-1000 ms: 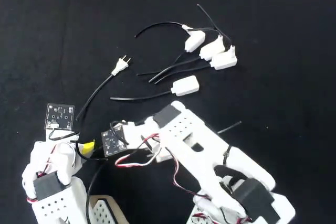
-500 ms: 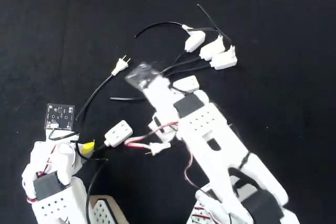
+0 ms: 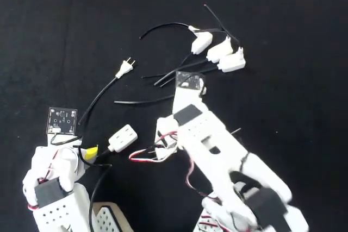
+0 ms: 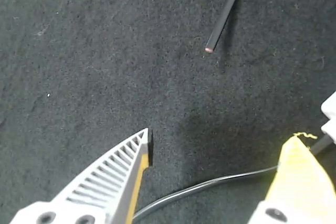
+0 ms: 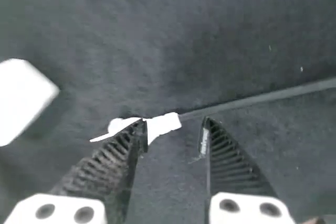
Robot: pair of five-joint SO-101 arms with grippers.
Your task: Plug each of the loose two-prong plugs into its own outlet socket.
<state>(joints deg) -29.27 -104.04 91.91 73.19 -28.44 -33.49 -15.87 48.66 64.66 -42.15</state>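
The left gripper [image 4: 220, 140] has its ribbed, wedge-shaped jaws apart over fuzzy black cloth [image 4: 105, 51], and a thin cord [image 4: 210, 184] crosses between them. The right gripper [image 5: 172, 129] has ribbed jaws apart too, with a small white plug [image 5: 160, 123] at one tip and a blocky white socket [image 5: 23, 100] out beyond that side.

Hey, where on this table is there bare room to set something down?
Seen from above, two bare patches of black table: at the left, from the loose plug out to the edge, and at the right, beyond the white socket cluster. The middle is crowded with cables, the lone socket and the right arm.
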